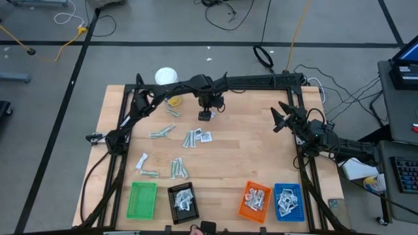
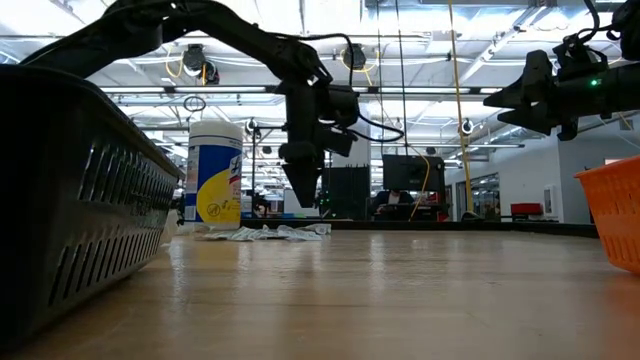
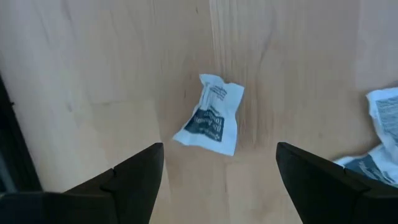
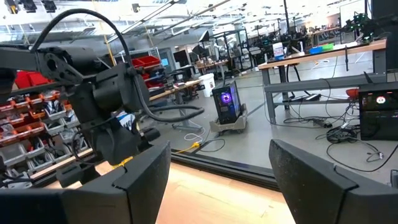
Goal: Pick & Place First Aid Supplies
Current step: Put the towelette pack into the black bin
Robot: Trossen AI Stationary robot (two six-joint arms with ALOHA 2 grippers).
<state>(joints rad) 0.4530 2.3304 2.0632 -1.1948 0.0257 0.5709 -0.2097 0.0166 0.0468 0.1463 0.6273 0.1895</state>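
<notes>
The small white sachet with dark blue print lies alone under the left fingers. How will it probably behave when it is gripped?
The small white sachet with dark blue print looks thin and crinkled, so it is probably floppy and very light. It lies flat on the bare wooden table, so fingers may slide it before pinching it. The left gripper hangs open above it, straddling it.

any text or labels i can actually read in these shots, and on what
No text can be read anywhere.
Sachet under the left gripper: dark print, too blurred to read.
White bottle: yellow and blue label, print too small.
Packets in the orange tray and blue tray: too small.
</notes>
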